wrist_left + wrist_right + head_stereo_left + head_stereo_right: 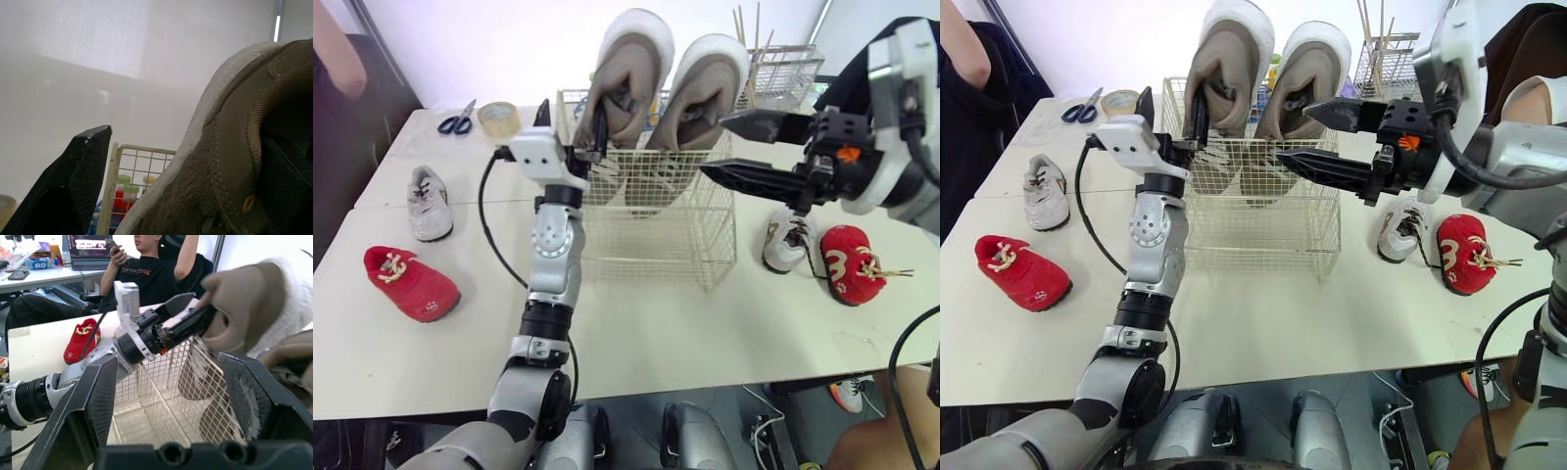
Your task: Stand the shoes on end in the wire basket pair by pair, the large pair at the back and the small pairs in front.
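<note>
Standing on end at the back of the wire basket (pixel 656 230): two large shoes (pixel 705 88). Left gripper (pixel 573 110) spread, one finger inside the left shoe (pixel 626 69), the other outside. The left wrist view shows a gap between outer finger (pixel 73 186) and shoe, unclear from the head views. Right gripper (pixel 715 145) spread, empty, by the basket's right rim. Small shoes (pixel 411 284) lie either side of the basket.
</note>
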